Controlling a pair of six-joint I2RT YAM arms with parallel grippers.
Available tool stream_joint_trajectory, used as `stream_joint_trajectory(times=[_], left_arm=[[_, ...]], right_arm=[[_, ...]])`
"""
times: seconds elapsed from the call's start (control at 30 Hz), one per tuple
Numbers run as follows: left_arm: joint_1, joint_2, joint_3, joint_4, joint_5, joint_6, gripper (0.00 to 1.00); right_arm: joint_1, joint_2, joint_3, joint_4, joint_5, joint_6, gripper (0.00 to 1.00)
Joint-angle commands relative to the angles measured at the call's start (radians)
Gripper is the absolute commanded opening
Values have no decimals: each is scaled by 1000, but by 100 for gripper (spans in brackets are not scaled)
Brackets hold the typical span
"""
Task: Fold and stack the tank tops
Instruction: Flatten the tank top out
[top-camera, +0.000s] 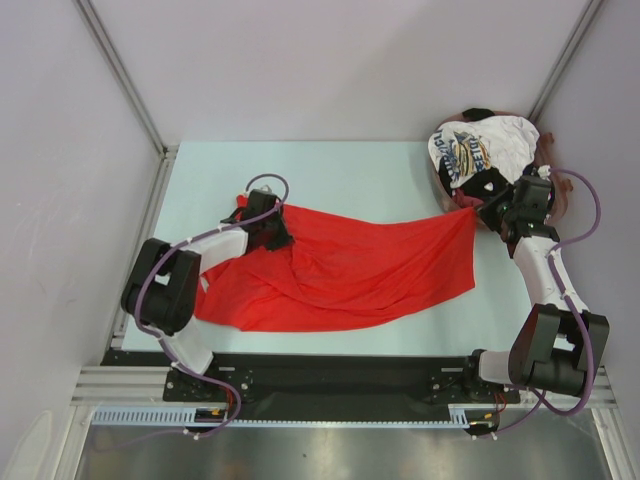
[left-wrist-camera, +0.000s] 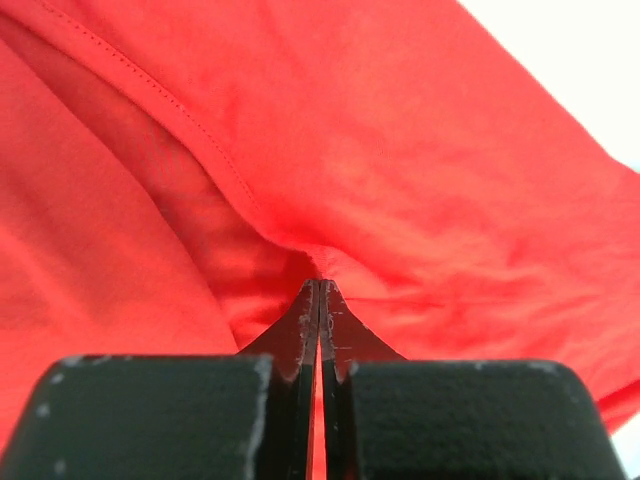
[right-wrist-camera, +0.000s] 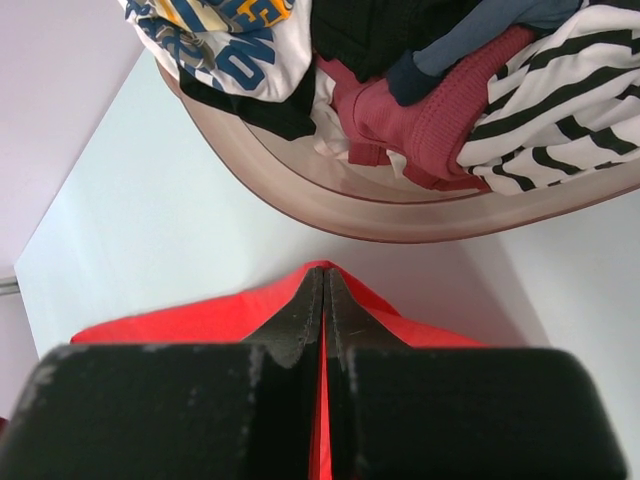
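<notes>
The red tank top (top-camera: 350, 265) lies rumpled on the bench (top-camera: 380, 170). The left claw (left-wrist-camera: 320, 285) and right claw (right-wrist-camera: 325, 272) are each clamped shut on it, at opposite edges. It seems only one layer is caught. Draw apart evenly and low. The other tank tops (top-camera: 485, 150) fill the basket (right-wrist-camera: 420, 225) beyond.

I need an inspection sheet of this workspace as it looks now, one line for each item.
Surface: pale blue table, no stains seen.
Job's things: large plain red cloth tank top spread out, wrinkled, between the arms; more tops piled in translucent brownish tub, far right corner.
Clutter: nothing seen.
Grippers: left gripper and right gripper, fingers shut on the red top.
Cables: purple cables loop along both arms.
Surroundings: plain pale walls, metal frame rails.
</notes>
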Motion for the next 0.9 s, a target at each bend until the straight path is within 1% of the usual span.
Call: stream_joint_trajectory(times=[0.0, 0.07, 0.1, 0.17, 0.2, 0.27, 0.33, 0.4, 0.43, 0.47, 0.5, 0.53, 0.57, 0.63, 0.67, 0.7, 0.77, 0.8, 0.87], left_arm=[[21, -125, 54, 2, 1, 55, 0], [68, -201, 75, -6, 39, 70, 0], [100, -228, 87, -30, 45, 81, 0], [127, -309, 142, -66, 41, 115, 0], [137, -335, 165, -105, 41, 124, 0], [177, -396, 234, -135, 61, 142, 0], [221, -426, 280, -174, 116, 139, 0], [275, -454, 375, -232, 143, 142, 0], [300, -458, 411, -253, 156, 142, 0], [327, -461, 484, -276, 177, 133, 0], [372, -458, 526, -288, 241, 127, 0], [419, -451, 575, -306, 266, 121, 0], [439, -432, 689, -326, 286, 124, 0], [479, -418, 812, -409, 314, 136, 0], [490, -420, 912, -447, 320, 158, 0], [501, -427, 954, -464, 321, 167, 0], [512, -472, 1035, -504, 308, 200, 0], [513, -498, 1049, -514, 295, 214, 0], [513, -607, 1036, -506, 242, 244, 0]], right_arm=[[-2, -8, 25, 38, -41, -29, 0], [-2, 0, 72, 24, -58, -41, 0], [-2, 1, 89, 1, -64, -52, 0], [-1, -3, 127, -13, -89, -54, 0], [-1, -8, 153, 1, -107, -54, 0], [9, -25, 178, 19, -159, -41, 0], [21, -23, 241, 27, -184, -22, 0], [47, -11, 301, 31, -222, -11, 0], [55, -3, 371, 33, -231, 0, 0], [65, 4, 406, 36, -262, 18, 0], [67, 26, 442, 62, -286, 32, 0], [67, 37, 535, 65, -302, 43, 0], [67, 49, 581, 62, -326, 60, 0], [67, 60, 673, 59, -360, 69, 0], [68, 52, 740, 57, -383, 74, 0], [72, 41, 758, 67, -395, 80, 0], [75, -32, 770, 96, -426, 87, 0], [75, -70, 763, 119, -429, 89, 0], [75, -199, 729, 148, -428, 77, 0]])
